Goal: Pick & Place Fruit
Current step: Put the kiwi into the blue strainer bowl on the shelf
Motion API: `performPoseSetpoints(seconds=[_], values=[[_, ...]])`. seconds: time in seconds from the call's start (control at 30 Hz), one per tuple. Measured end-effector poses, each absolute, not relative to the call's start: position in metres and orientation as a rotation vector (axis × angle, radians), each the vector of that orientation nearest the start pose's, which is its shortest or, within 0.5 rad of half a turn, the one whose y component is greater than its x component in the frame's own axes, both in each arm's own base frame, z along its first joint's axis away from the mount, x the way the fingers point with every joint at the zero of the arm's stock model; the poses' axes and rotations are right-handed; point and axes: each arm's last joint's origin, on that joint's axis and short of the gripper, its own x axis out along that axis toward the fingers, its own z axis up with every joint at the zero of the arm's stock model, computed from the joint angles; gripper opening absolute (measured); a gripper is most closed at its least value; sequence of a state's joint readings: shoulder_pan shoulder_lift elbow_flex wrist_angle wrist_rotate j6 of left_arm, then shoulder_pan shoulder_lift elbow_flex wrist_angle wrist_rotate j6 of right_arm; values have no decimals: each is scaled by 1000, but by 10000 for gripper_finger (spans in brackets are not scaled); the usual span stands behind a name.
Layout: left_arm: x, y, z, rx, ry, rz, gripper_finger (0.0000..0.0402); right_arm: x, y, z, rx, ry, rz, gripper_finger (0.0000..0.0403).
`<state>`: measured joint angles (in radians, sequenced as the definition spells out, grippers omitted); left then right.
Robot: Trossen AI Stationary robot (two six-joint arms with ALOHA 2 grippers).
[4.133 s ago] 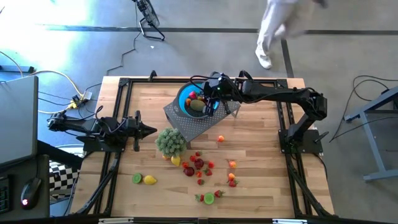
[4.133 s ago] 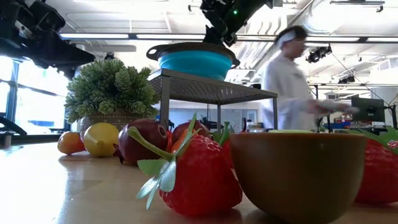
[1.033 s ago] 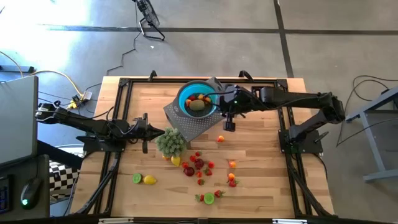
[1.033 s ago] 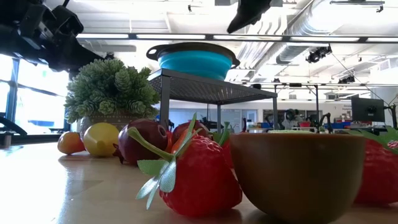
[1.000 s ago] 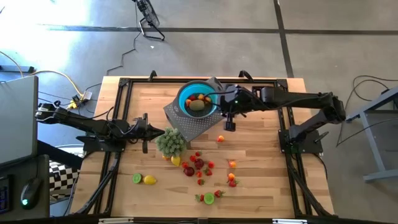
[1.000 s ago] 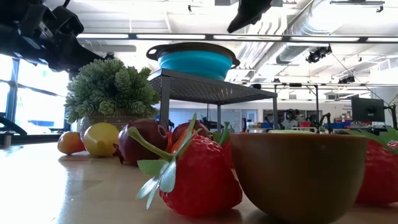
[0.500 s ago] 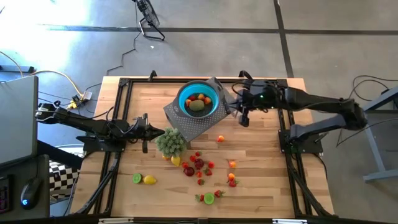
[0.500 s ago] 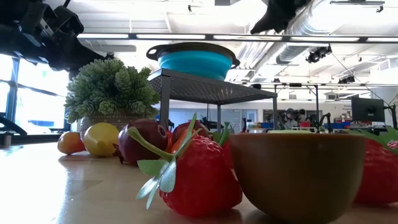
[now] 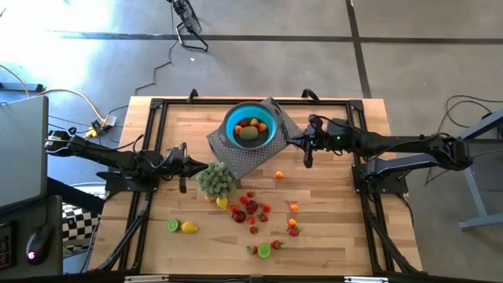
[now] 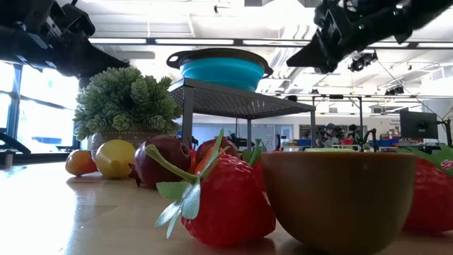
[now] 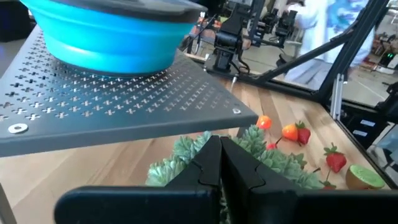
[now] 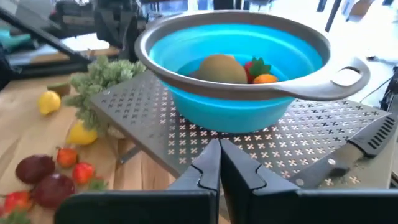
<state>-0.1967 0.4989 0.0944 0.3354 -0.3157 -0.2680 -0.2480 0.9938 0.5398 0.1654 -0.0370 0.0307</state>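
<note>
The blue bowl (image 9: 251, 126) stands on a grey perforated stand (image 9: 255, 157) and holds a brownish-green fruit (image 12: 219, 68) with red and orange pieces. More small fruit (image 9: 250, 208) lies scattered on the table's near half, with strawberries close to the low camera (image 10: 226, 205). My right gripper (image 9: 290, 140) is shut and hovers level just right of the bowl, pointing at it (image 12: 219, 144). My left gripper (image 9: 202, 166) is shut and waits at the left side of the green plant (image 9: 216, 179), holding nothing (image 11: 220, 140).
A black-handled knife (image 12: 348, 152) lies on the stand beside the bowl. A lemon (image 9: 189, 227) and a lime (image 9: 173, 225) sit near the table's near-left. The wooden table (image 9: 330, 228) is framed by black rails. Bare wood lies at the right.
My right gripper has drawn back from above the bowl's right rim toward the table's right edge and come lower, staying shut. The bowl and the fruit have kept their places.
</note>
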Motion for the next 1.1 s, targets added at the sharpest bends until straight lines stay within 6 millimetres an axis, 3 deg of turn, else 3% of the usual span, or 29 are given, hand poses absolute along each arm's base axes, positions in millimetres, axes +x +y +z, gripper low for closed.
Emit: performPoseSetpoints(seconds=[0.33,0.67,1.1], values=[[131,-17,182,-251,46,126,0,199,-53,224,86,254,-194,2],[131,-17,182,-250,48,127,0,197,-52,226,41,255,-169,2],[131,-17,182,-250,49,127,0,155,-56,241,49,277,-261,2]])
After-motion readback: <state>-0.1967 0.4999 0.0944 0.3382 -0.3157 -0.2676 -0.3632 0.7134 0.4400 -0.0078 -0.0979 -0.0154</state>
